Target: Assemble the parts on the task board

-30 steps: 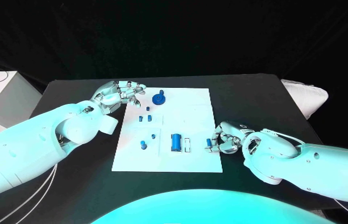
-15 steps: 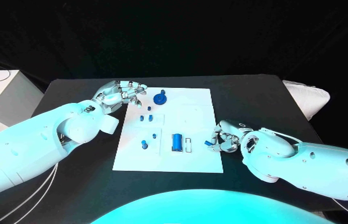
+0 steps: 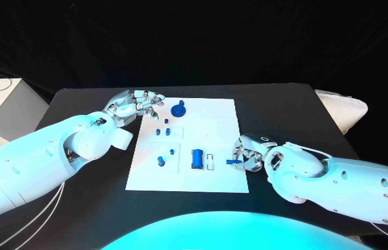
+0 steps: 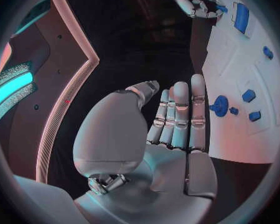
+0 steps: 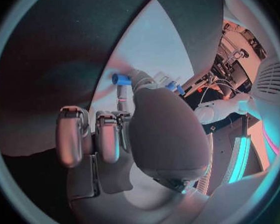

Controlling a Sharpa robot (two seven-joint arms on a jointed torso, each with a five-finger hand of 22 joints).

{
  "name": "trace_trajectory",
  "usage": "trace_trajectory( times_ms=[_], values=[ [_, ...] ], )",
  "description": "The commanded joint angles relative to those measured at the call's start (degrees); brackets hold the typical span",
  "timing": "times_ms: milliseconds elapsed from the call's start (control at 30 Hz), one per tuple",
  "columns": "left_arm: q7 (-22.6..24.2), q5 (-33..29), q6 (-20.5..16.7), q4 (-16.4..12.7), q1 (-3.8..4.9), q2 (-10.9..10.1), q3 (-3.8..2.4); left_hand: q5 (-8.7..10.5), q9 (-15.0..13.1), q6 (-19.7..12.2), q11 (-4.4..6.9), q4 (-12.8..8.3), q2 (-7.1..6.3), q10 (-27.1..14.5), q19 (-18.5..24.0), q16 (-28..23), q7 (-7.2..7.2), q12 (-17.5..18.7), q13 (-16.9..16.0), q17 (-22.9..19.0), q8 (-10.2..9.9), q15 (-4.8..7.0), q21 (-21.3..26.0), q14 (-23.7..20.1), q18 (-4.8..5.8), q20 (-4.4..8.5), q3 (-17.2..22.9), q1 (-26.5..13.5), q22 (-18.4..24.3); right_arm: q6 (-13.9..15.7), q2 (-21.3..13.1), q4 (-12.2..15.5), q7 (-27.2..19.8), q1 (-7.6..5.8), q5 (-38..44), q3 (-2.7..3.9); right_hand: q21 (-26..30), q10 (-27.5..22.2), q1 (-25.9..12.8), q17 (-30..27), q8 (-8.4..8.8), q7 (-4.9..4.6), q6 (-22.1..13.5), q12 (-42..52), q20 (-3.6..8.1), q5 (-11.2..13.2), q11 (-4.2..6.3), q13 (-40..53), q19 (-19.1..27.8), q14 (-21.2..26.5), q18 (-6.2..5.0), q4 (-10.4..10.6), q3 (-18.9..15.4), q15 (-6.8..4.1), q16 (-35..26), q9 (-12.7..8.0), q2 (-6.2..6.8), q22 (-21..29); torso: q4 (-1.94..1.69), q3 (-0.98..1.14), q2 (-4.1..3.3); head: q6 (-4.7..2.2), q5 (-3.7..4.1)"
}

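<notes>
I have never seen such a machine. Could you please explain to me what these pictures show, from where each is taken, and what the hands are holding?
It is a robot with two white arms ending in silver hands, at a black table. One camera on its head looks down; two more sit at the wrists, behind each hand. The white task board carries small blue parts, such as a blue cylinder and a round blue piece. The right hand pinches a small blue part at the board's edge. The left hand holds nothing and hovers beside the board's far corner.

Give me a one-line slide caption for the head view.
Right hand pinches a small blue part at the task board edge; left hand hovers, holding nothing.
</notes>
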State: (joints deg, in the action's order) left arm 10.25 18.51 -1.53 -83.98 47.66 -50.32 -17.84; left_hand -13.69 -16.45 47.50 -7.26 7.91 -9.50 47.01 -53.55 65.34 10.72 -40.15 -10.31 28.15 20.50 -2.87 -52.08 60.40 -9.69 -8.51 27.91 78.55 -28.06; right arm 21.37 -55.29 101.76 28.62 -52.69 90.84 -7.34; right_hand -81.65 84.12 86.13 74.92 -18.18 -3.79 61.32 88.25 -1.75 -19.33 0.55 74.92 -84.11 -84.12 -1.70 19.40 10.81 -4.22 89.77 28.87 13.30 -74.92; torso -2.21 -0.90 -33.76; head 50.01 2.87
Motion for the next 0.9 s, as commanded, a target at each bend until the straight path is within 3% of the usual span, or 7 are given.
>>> trace_trajectory(
  times_ms=[33,133,233,367,567,900],
  values=[
    [0.6,0.3,0.9,-0.2,-0.03,0.0,-0.03,-0.03,0.1,-0.4,0.16,0.2,0.58,-0.2,-0.4,-0.1,0.07,-0.2,0.1,0.0,0.4,-0.12,0.3,-0.4,-0.87,0.0,0.1,0.0,0.1,-3.6,0.2,-0.6,1.8,0.83,3.3,-0.66,0.3,5.0,-1.8,15.0,0.27,-0.19,0.3,-0.2,-0.04,-1.2,-0.15,14.1,-4.1,-5.9,0.07,-2.9,4.1,0.1,0.2,-0.1,0.63,-11.8,0.02,0.03,-0.01,-0.01,-0.01],
    [0.6,0.3,1.0,-0.2,-0.05,0.0,-0.03,-0.03,0.1,-0.4,0.16,0.2,0.58,-0.2,-0.4,-0.1,0.07,-0.2,0.1,0.0,0.4,-0.12,0.3,-0.4,-0.87,0.0,0.1,0.0,0.1,-2.9,0.3,0.0,1.6,0.84,3.9,-0.66,0.1,5.0,-3.2,15.1,0.42,-0.19,0.2,-0.1,-0.04,-3.5,-0.13,14.2,-4.1,-5.9,0.1,-3.0,5.9,0.07,0.2,-0.2,1.02,-11.9,0.0,0.02,-0.02,-0.01,0.02],
    [0.7,0.3,0.9,-0.3,-0.06,0.0,-0.03,-0.03,0.1,-0.4,0.16,0.2,0.58,-0.2,-0.4,-0.1,0.07,-0.2,0.1,0.0,0.4,-0.12,0.3,-0.4,-0.87,0.0,0.1,0.0,0.1,-2.1,0.5,0.7,1.4,0.85,4.3,-0.65,-0.1,5.1,-4.5,15.1,0.59,-0.21,0.2,0.1,-0.01,-7.3,-0.1,14.3,-4.2,-5.9,0.14,-3.2,8.6,0.07,0.2,-0.4,1.49,-12.1,0.01,0.01,-0.01,-0.01,0.01],
    [0.7,0.3,0.9,-0.3,-0.07,0.0,-0.03,-0.03,0.1,-0.4,0.16,0.2,0.58,-0.2,-0.4,-0.1,0.07,-0.2,0.1,0.0,0.4,-0.12,0.3,-0.4,-0.87,0.0,0.1,0.0,0.1,-0.9,0.4,1.9,1.1,0.81,4.7,-0.62,-0.9,5.6,-5.0,15.1,0.06,0.13,0.9,1.1,0.14,-10.9,0.19,14.8,-4.4,-5.9,0.29,-3.8,11.4,-0.17,0.2,-0.2,1.4,-12.4,0.02,-0.03,0.04,-0.01,0.03],
    [0.8,0.3,0.8,-0.4,-0.08,-0.1,-0.03,-0.02,0.1,-0.4,0.15,0.3,0.68,-0.2,-0.4,-0.1,0.08,-0.2,0.1,0.0,0.4,-0.13,0.3,-0.4,-0.87,0.0,0.2,0.1,0.1,1.8,0.3,3.4,0.3,0.25,4.7,-0.5,-2.4,5.9,-6.1,15.1,-0.59,0.47,1.3,1.7,0.35,-12.1,0.48,15.1,-4.7,-5.9,0.57,-4.2,13.3,-0.4,0.2,0.3,1.09,-13.0,0.0,-0.1,0.01,-0.01,-0.03],
    [0.8,0.3,0.7,-0.6,-0.09,-0.3,-0.03,-0.02,0.1,-0.4,0.15,0.3,0.68,-0.2,-0.4,-0.1,0.08,-0.2,0.1,0.0,0.4,-0.13,0.3,-0.4,-0.87,0.0,0.2,0.1,0.1,4.1,1.5,4.3,-0.3,-0.83,0.6,-0.39,-3.5,5.9,-9.6,15.1,-1.16,0.77,1.2,1.7,0.59,-11.6,0.73,15.1,-5.0,-5.9,0.79,-3.8,15.1,-0.63,0.2,0.9,0.55,-13.5,-0.06,-0.09,-0.01,-0.01,-0.02]
  ],
)
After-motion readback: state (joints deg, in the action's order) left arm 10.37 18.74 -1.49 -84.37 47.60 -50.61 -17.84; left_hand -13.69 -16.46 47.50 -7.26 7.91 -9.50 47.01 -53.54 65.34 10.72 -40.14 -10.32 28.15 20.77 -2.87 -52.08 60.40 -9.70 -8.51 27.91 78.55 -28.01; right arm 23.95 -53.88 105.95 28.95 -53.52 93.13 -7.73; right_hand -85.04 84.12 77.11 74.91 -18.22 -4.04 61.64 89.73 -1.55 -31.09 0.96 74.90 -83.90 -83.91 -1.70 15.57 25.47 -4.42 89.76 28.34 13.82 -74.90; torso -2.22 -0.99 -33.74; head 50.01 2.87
